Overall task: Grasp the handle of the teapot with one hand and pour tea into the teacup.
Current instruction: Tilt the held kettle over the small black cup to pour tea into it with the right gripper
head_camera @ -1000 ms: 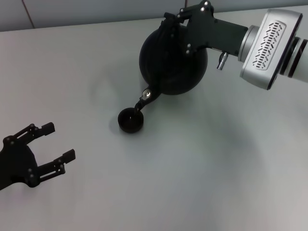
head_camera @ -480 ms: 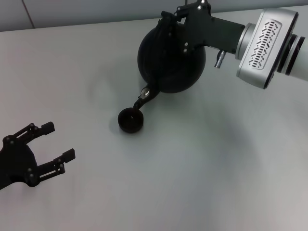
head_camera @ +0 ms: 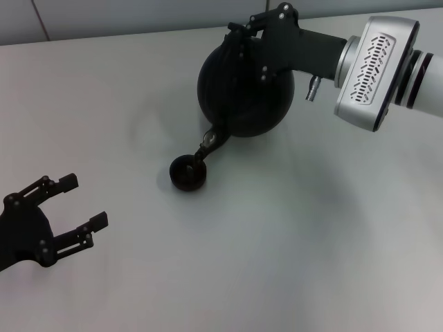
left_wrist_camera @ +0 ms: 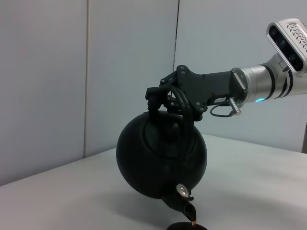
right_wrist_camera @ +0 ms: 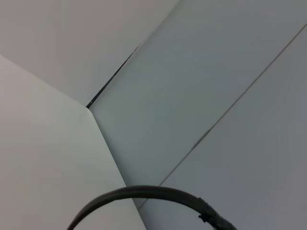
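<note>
The round matte-black teapot (head_camera: 242, 90) hangs tilted above the table, its short spout (head_camera: 210, 142) pointing down at the teacup (head_camera: 187, 173). My right gripper (head_camera: 243, 33) is shut on the handle (left_wrist_camera: 173, 98) at the pot's top. From the side, the left wrist view shows the teapot (left_wrist_camera: 160, 155) tipped forward and the right gripper (left_wrist_camera: 163, 98) clamped on the hoop. There the spout tip (left_wrist_camera: 190, 211) sits just above the teacup's rim (left_wrist_camera: 187, 226). My left gripper (head_camera: 84, 202) rests open at the near left, far from both.
The pale table (head_camera: 311, 242) meets a grey wall (head_camera: 138, 14) at the back. The right wrist view shows only wall panels, a table corner and the thin black arc of the teapot's handle.
The right gripper and teapot have shifted slightly left and down, with the spout staying over the teacup. The left arm has not moved.
</note>
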